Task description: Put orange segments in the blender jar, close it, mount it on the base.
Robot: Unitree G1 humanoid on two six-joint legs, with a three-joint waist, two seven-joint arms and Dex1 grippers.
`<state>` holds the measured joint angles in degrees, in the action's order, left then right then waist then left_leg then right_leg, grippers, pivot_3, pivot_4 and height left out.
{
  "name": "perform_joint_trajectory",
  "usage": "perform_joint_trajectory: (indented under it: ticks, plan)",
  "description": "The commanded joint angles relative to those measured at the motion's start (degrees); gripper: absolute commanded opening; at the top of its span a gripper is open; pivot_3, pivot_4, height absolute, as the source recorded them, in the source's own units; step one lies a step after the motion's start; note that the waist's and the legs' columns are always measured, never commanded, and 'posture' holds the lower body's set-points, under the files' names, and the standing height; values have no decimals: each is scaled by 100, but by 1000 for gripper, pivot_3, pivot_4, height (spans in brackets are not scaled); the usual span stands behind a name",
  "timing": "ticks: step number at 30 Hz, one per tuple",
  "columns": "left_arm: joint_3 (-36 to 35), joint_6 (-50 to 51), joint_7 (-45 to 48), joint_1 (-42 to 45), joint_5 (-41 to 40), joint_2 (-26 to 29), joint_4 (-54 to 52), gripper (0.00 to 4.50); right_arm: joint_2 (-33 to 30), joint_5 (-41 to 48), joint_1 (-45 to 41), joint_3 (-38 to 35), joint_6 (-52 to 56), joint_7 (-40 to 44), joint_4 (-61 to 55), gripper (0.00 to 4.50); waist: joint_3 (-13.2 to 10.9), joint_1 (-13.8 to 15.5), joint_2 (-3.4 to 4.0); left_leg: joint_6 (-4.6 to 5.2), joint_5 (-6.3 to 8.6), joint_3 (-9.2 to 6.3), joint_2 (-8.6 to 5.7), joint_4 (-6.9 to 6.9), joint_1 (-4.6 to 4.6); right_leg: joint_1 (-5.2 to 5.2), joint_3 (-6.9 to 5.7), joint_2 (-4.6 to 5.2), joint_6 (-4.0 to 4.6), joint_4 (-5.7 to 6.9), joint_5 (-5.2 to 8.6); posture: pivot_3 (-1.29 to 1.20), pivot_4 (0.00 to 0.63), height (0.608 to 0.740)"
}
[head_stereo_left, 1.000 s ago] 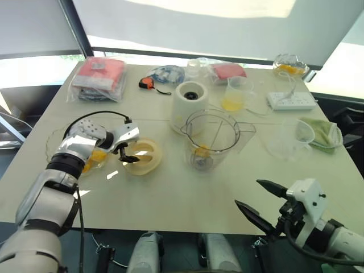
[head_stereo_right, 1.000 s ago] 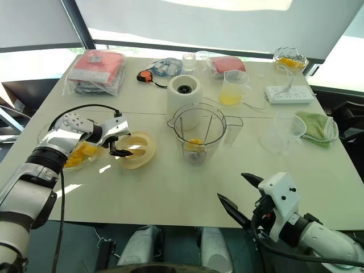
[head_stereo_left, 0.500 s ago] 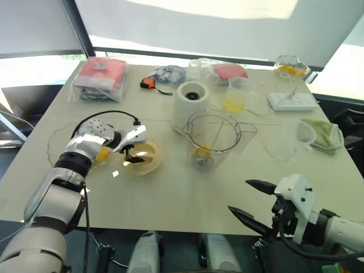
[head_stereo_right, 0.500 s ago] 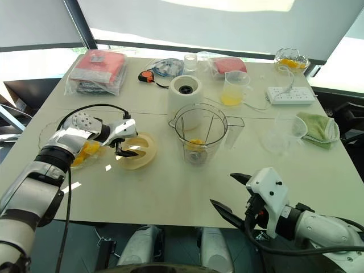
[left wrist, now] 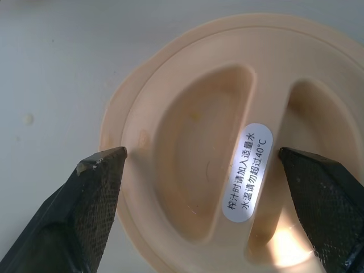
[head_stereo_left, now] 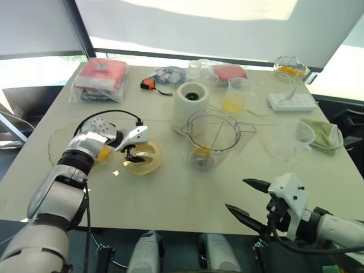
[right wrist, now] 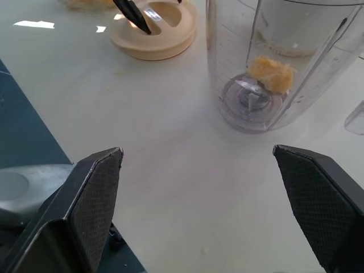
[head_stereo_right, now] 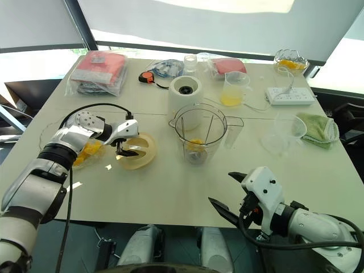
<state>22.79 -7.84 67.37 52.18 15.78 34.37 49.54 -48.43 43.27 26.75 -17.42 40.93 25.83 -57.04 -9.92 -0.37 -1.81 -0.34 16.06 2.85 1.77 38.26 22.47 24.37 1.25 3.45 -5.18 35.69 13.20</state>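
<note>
Far left on the counter (head_stereo_left: 170, 199), a shallow clear bowl (head_stereo_right: 51, 142) is holding loose orange segments (head_stereo_right: 85, 152). The left arm is reaching across it.

Just beside the bowl, the cream lid (head_stereo_left: 143, 158) is lying flat with its grip bar uppermost. The left claw (head_stereo_left: 132, 154) is hovering directly over it, pointing steeply down, fingers spread wide and holding nothing. In the left wrist view one fingertip (left wrist: 96, 170) is sitting outside the lid's rim and the other over the far recess, so the grip bar is lying between them. The grip bar with its white label (left wrist: 245, 170) is running across the line joining the fingertips, which I judge a fair setup for closing on the bar. Whether a fingertip is already touching the lid cannot be told.

At centre, the blender jar (head_stereo_left: 214, 139) is standing upright and uncapped, with a few segments resting on the blade. The base (head_stereo_left: 190, 100) is standing just behind it, socket up and unoccupied.

At right, the right claw (head_stereo_left: 250, 199) is waiting near the counter's front edge, fingers fully spread and empty, well apart from the jar. The left arm is plainly nearer the lid.
</note>
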Motion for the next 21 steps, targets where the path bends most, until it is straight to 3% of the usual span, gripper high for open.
perform_joint_trajectory:
  ticks: [1, 3, 4, 5, 6, 7, 11, 21]
  plan:
    - [20, 30, -120, 5, 124, -72, 117, 4237, 45, -97, -89, 81, -9, 21, -21, 4492, 0, 1, 0, 0, 0, 0, 0, 0, 0, 0, 0, 0, 0, 0, 0, 0, 150, 740]
    - [1, 10, -160, 10, 116, -94, 132, 3669, 62, -134, -125, 118, -6, 17, -8, 4500, 1, 15, 1, 0, 0, 0, -1, 0, 0, 0, 0, 0, 0, 0, 0, 0, 150, 740]
    - [-7, 12, -161, 11, 112, -100, 138, 3173, 70, -147, -139, 131, -3, 14, -6, 4500, 2, 23, 1, 0, 0, -1, -1, 0, 0, -1, 0, 0, 0, 1, 0, 0, 150, 740]
    - [-8, -2, -146, 11, 108, -105, 144, 3173, 78, -158, -149, 144, 0, 8, -2, 4500, 2, 44, 1, 0, 0, -1, -1, 0, -1, -2, -1, 0, 0, 0, 0, 0, 150, 740]
    - [-11, -6, -137, 12, 108, -111, 151, 2524, 89, -172, -158, 154, 6, 5, 0, 4500, 3, 71, -3, 0, 0, 0, -1, 3, -3, -3, 0, 0, 1, 3, 0, 0, 150, 740]
    - [-13, -7, -116, 11, 103, -114, 157, 2611, 96, -180, -165, 161, 13, 3, 0, 4500, 3, 88, -2, 0, 0, -3, 0, 5, -3, -3, 0, -4, 2, 5, -1, 0, 150, 740]
    - [-44, 41, -104, 18, 92, -117, 157, 789, 128, -185, -196, 170, 54, 2, -3, 4500, 5, 103, -1, 0, 0, -4, 1, 5, -3, -2, -1, -7, 2, 11, -1, 0, 150, 740]
    - [-568, 492, 664, 148, -690, -17, -944, 789, 158, -242, -401, 274, 111, 79, 132, 4500, -1, 101, -11, 0, 0, -6, 2, 5, 8, 9, -1, -10, 2, 13, 0, 0, 150, 740]
